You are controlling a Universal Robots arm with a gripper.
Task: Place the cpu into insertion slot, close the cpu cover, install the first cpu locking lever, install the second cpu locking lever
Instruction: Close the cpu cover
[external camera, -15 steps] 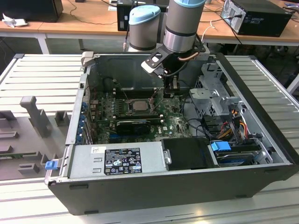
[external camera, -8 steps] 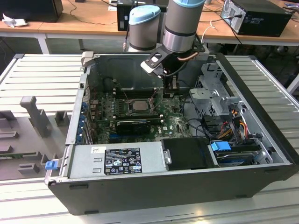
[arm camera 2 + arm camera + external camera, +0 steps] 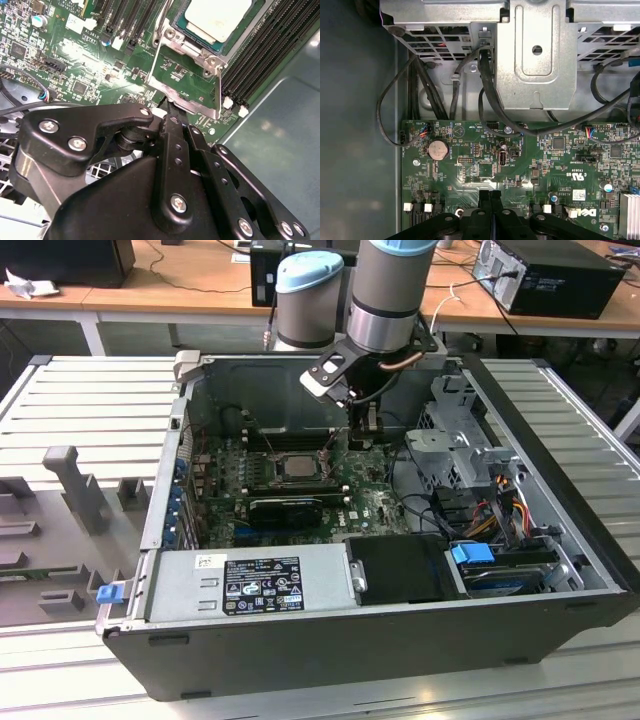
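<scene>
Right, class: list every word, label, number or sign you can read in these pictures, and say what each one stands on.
Black-and-white rectangular label on the grey metal power supply box: print too small to read.
Small white sticker beside it: too small to read.
White lettering on the green circuit board: cannot be read reliably.
White barcode sticker on that board: unreadable.
Pale silver square chip: no markings can be made out.

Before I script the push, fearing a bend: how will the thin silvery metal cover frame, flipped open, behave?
Likely light and bendable: the thin silvery metal cover frame is mostly cut-out. Probably pivots on its socket-side edge.
</scene>
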